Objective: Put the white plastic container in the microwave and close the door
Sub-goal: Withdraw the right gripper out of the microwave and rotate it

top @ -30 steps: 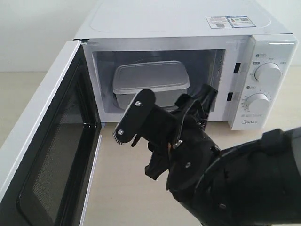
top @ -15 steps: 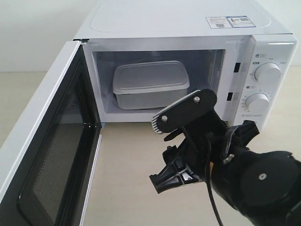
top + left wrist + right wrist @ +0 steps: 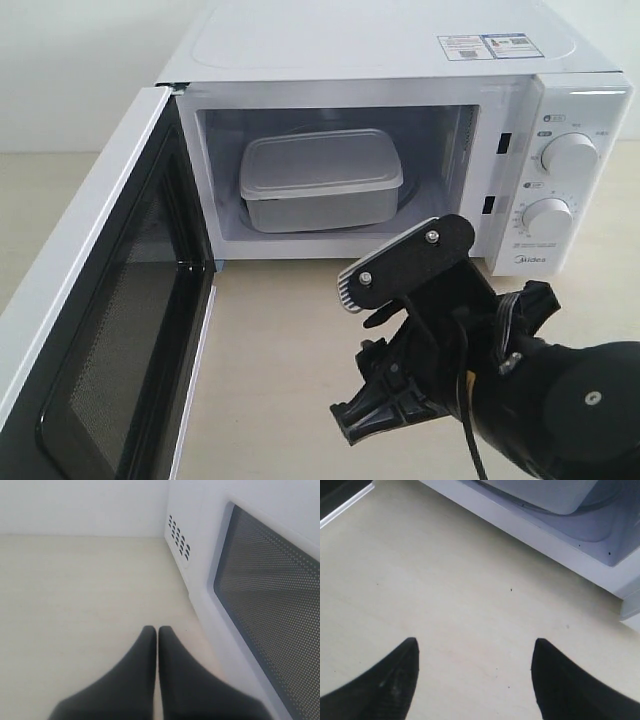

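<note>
Right claw (image 3: 348, 355): jaws spread wide, nothing between them; it hangs over the bare table (image 3: 270, 330), in front of the microwave (image 3: 380, 50) and apart from it.
Left claw (image 3: 156, 630): tips pressed together, holding nothing; it sits just beside the door (image 3: 260, 595), on its outer face.
Container (image 3: 320, 180): inside the microwave, flat on its floor, lid on, long side running across the opening.
Door position: swung wide open, hinged at the left of the exterior view, free edge pointing toward the camera.
Key relation: door lies left of the right claw, inner face toward it; left claw is on the outer side, so probably the nearer arm to push it shut.
Left to do: close the door.
</note>
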`<action>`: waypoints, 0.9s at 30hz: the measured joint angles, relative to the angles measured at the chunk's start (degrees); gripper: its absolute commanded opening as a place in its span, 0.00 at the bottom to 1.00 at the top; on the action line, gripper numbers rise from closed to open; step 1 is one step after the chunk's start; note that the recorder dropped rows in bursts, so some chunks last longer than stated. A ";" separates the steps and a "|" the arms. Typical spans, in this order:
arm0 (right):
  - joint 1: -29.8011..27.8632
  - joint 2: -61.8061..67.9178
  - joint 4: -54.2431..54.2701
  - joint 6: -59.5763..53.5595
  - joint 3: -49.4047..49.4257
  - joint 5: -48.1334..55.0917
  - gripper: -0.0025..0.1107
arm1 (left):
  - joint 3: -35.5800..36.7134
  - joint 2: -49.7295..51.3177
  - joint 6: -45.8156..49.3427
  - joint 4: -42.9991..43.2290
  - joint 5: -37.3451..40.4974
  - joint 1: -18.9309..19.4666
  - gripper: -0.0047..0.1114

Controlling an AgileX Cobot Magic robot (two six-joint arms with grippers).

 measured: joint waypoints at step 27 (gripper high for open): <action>0.00 0.00 0.00 3.41 0.00 -1.27 0.39 | 0.00 0.00 0.00 0.00 0.00 0.00 0.07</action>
